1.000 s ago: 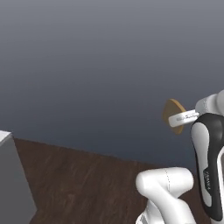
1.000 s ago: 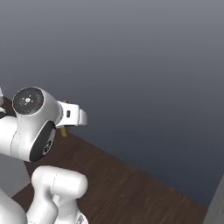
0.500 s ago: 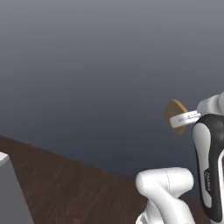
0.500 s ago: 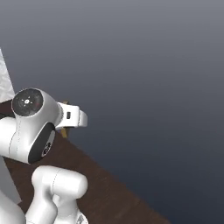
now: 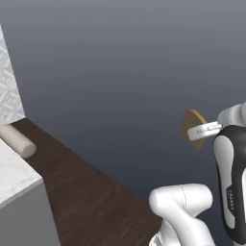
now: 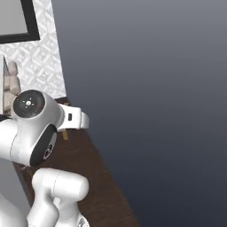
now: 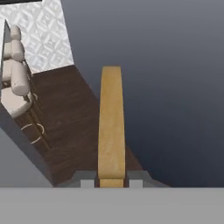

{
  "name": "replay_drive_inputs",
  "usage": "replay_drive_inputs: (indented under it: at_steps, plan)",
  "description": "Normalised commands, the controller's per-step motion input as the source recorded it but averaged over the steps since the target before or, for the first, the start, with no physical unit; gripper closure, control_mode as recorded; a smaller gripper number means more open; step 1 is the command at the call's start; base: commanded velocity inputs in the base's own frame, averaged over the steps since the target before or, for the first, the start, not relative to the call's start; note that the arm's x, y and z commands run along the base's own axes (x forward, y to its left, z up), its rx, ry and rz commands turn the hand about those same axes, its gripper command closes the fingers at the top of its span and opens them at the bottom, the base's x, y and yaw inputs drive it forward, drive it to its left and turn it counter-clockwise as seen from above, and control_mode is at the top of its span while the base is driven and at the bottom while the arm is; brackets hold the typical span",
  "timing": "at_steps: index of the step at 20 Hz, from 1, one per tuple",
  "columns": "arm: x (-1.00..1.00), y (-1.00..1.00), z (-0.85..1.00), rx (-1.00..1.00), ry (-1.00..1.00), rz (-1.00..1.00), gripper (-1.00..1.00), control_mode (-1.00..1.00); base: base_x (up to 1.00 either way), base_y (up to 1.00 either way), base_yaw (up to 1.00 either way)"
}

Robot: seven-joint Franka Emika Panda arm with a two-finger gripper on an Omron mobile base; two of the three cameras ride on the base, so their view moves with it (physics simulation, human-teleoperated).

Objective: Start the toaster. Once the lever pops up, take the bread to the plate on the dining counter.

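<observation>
Rendered scene under soft, even, dim light with no visible lamp. The grey wall [image 5: 120,62] grades smoothly from paler at the top to darker lower down. The dark wooden floor [image 5: 91,192] carries no distinct cast shadows and no glare. The bread [image 7: 111,127] is evenly lit, its edges slightly soft. No blur or edge distortion.

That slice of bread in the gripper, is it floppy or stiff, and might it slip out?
Probably stiff: the bread stands straight out edge-on, with no sag. It looks light, since the gripper holds it by one end only. Slipping seems possible, as the fingers pinch just its lower edge.
</observation>
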Motion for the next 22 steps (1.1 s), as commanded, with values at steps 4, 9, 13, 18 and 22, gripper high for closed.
replay_drive_inputs:
  at_steps: [4,9,13,18,22]
  plan:
    - [0.0,0.0,0.0,0.0,0.0,0.0,1.0,1.0,1.0,0.16,0.36]
    - [0.0,0.0,0.0,0.0,0.0,0.0,1.0,1.0,1.0,0.34,0.28]
    - [0.0,0.0,0.0,0.0,0.0,0.0,1.0,1.0,1.0,0.28,0.28]
    - [0.0,0.0,0.0,0.0,0.0,0.0,1.0,1.0,1.0,0.06,0.31]
    - [0.0,0.0,0.0,0.0,0.0,0.0,1.0,1.0,1.0,0.0,0.35]
